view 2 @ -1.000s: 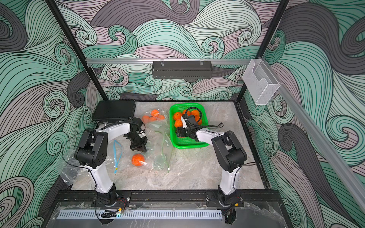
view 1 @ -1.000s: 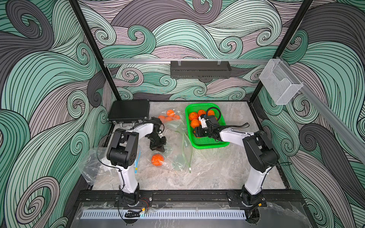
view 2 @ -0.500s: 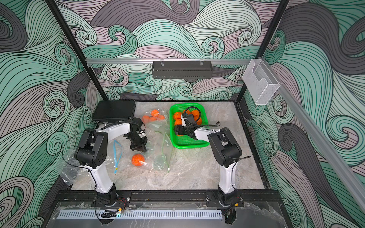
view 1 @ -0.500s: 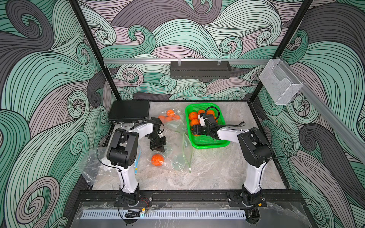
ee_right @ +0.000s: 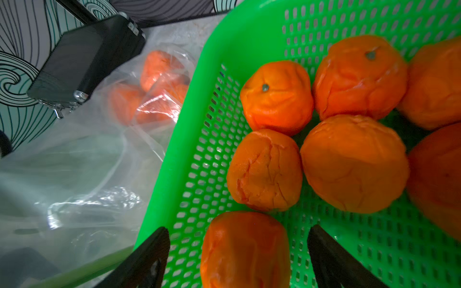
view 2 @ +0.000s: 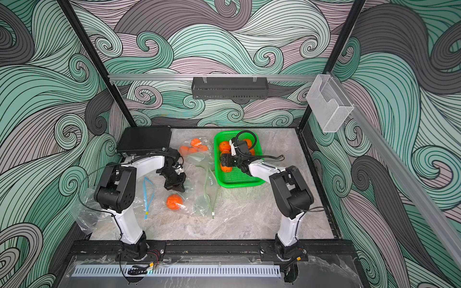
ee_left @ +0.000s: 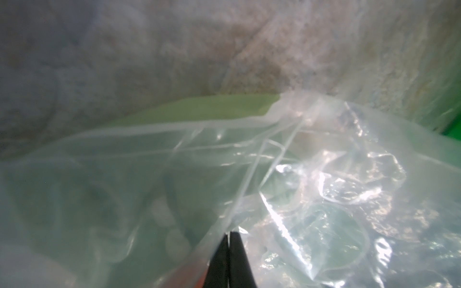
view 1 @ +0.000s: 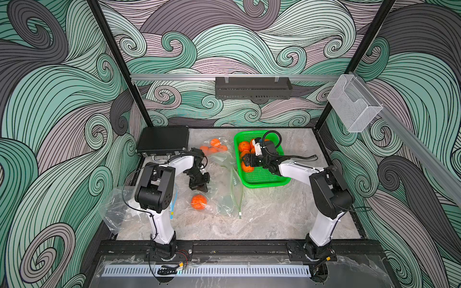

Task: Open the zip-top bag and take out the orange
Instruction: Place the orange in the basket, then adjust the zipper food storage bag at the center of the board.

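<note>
Nearest us, low and left of centre in a top view, a bagged orange (view 1: 198, 202) lies on the marble table (view 1: 274, 214) under clear film. Just above it the left gripper (view 1: 202, 187) stays pressed together on the zip-top bag (view 1: 225, 205). Its wrist view shows the dark fingertips (ee_left: 235, 251) shut with a fold of the film caught between them. Whether that film and the film over the fruit are one bag, we cannot tell. Farther back and right of centre, the right gripper (ee_right: 238, 230) has spread wide over the last second above the green basket (view 1: 264, 185). The released orange (ee_right: 244, 249) now sits on the mesh between the jaws, touching neither, at the bottom middle of the right wrist view. We judge this fruit delivered, which leaves the right arm free to go back to the held bag. Farthest off, toward the upper left of the tabletop, lie another bag of oranges (view 1: 215, 147) and a black case (view 1: 163, 139).
</note>
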`<action>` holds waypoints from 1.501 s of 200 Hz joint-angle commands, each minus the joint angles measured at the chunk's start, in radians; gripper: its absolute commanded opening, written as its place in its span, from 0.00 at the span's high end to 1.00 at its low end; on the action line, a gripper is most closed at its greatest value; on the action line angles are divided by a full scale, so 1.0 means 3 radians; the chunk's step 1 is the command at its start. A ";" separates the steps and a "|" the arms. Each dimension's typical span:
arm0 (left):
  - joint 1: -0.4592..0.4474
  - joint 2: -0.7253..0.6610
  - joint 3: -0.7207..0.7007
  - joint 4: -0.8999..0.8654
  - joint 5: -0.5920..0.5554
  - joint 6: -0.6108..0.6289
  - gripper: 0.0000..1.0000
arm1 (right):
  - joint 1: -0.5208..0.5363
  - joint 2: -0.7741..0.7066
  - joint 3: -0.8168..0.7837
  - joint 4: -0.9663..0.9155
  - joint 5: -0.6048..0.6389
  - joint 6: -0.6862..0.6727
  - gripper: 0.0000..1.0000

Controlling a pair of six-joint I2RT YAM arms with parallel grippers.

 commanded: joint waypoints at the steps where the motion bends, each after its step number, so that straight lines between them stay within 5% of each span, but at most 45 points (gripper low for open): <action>1: 0.0003 -0.0095 0.0079 -0.0113 -0.0064 0.0032 0.98 | -0.0016 -0.0276 -0.0204 -0.0011 0.0014 -0.0072 0.15; 45: 0.0001 -0.0109 0.0074 -0.0108 -0.0067 0.0031 0.95 | 0.0169 -0.1090 -0.0853 0.0077 -0.0501 -0.0256 0.35; 87: 0.0001 -0.0114 0.0085 -0.0108 -0.0049 0.0043 0.92 | 0.0867 -0.1823 -0.1470 0.0100 -0.0543 -0.0800 0.53; 139: 0.0003 -0.0137 0.0079 -0.0092 -0.0023 0.0047 0.91 | 0.1096 -0.1490 -0.1313 0.0067 -0.0625 -0.1008 0.78; 174: 0.0004 -0.0227 0.0071 -0.0053 0.0057 0.0073 0.88 | 0.1216 -0.1093 -0.1132 0.0050 -0.0672 -0.1047 0.80; 209: 0.0014 -0.0532 0.0113 0.0046 0.0064 0.0101 0.69 | 0.1468 -0.0832 -0.1146 0.0126 -0.0619 -0.0999 0.79; 255: 0.0132 -0.1600 -0.0115 0.0030 -0.0455 -0.0345 0.35 | 0.1575 -0.0672 -0.1475 0.0673 -0.0519 -0.1059 0.74; 300: 0.0176 -0.2598 -0.1006 0.0181 -0.0922 -0.0975 0.30 | 0.1600 -0.0595 -0.1587 0.1091 -0.0518 -0.0994 0.69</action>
